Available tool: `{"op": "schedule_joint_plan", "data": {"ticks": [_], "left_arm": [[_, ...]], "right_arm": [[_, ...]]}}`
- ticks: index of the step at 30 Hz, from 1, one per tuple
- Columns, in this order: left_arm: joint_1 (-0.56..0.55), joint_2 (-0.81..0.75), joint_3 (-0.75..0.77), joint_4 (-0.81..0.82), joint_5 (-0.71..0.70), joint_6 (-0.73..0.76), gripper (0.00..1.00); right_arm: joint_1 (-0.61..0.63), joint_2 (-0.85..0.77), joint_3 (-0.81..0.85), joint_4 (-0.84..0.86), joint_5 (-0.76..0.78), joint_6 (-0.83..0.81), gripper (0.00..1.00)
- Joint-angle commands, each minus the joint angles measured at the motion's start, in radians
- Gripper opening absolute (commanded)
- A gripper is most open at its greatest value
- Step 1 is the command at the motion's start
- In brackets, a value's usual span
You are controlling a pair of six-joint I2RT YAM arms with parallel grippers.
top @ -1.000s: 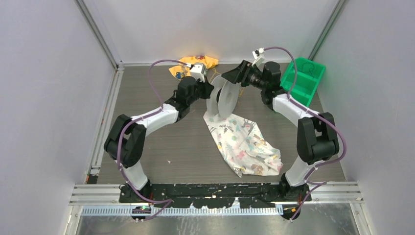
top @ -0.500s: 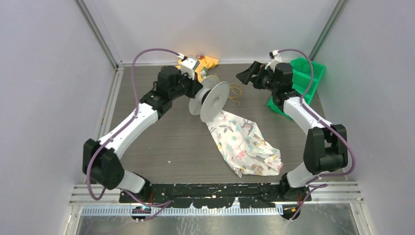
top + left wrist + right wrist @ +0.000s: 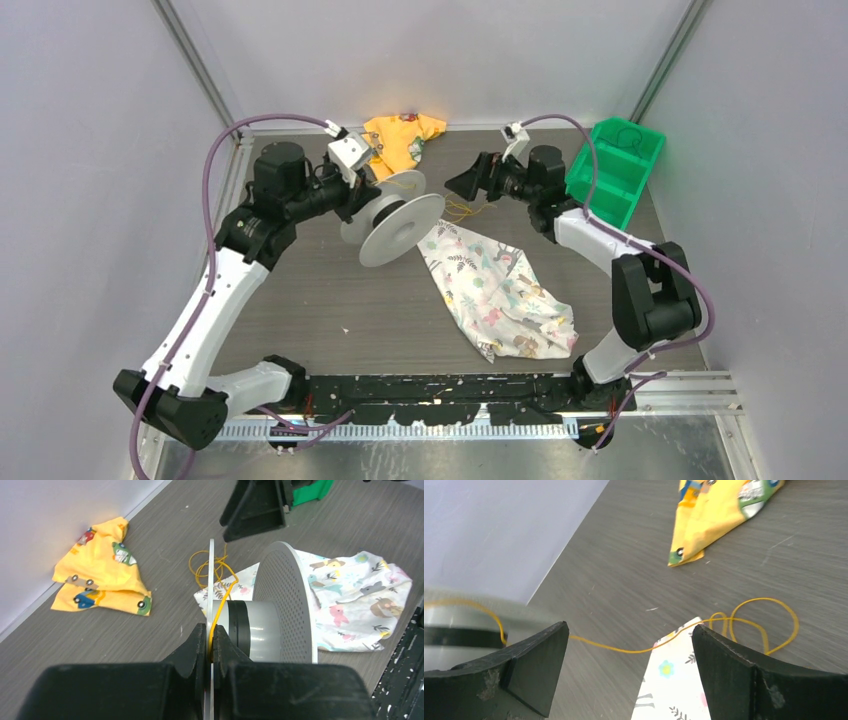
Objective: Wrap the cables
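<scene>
My left gripper is shut on the near thin rim of a grey spool, and the thin yellow cable is pinched against that rim. It holds the spool tilted above the table. The cable runs over the rim to loose loops on the table. In the top view the loops lie at the patterned cloth's top edge. My right gripper is open and empty just above them. In the right wrist view the cable runs between its open fingers toward the blurred spool.
A patterned white cloth lies mid-table, its corner under my right gripper. A yellow garment lies at the back wall. A green bin stands at the back right.
My left arm has carried the spool leftward and nearer, tilting it flatter. My right gripper has dropped over the cable loops. More cable now trails between spool and loops.
</scene>
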State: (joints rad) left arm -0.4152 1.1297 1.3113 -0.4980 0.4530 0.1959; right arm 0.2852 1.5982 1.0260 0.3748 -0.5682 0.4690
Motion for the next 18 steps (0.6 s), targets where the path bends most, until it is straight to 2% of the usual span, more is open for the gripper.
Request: {"op": "schedule_joint_plan", "data": {"ticks": [1,4,9,11,14,18], "left_arm": [[0.041,-0.057,0.008,0.038,-0.017,0.013,0.00],[0.069,-0.060,0.026,0.038,0.023,-0.007,0.00],[0.126,-0.038,0.061,0.046,0.090,-0.094,0.00],[0.159,-0.013,0.089,0.035,0.107,-0.137,0.00],[0.208,0.023,0.142,0.000,0.143,-0.215,0.00],[0.254,0.040,0.178,-0.017,0.190,-0.277,0.00]], "right_arm": [[0.028,0.044,-0.041,0.166,-0.091,-0.045,0.97],[0.053,0.077,-0.053,0.157,-0.094,-0.085,0.97],[0.098,0.148,-0.037,0.145,-0.086,-0.103,0.89],[0.129,0.149,-0.048,0.127,-0.054,-0.218,0.90],[0.176,0.134,-0.099,0.149,0.039,-0.410,0.97],[0.209,0.151,-0.119,0.189,0.161,-0.544,0.99]]}}
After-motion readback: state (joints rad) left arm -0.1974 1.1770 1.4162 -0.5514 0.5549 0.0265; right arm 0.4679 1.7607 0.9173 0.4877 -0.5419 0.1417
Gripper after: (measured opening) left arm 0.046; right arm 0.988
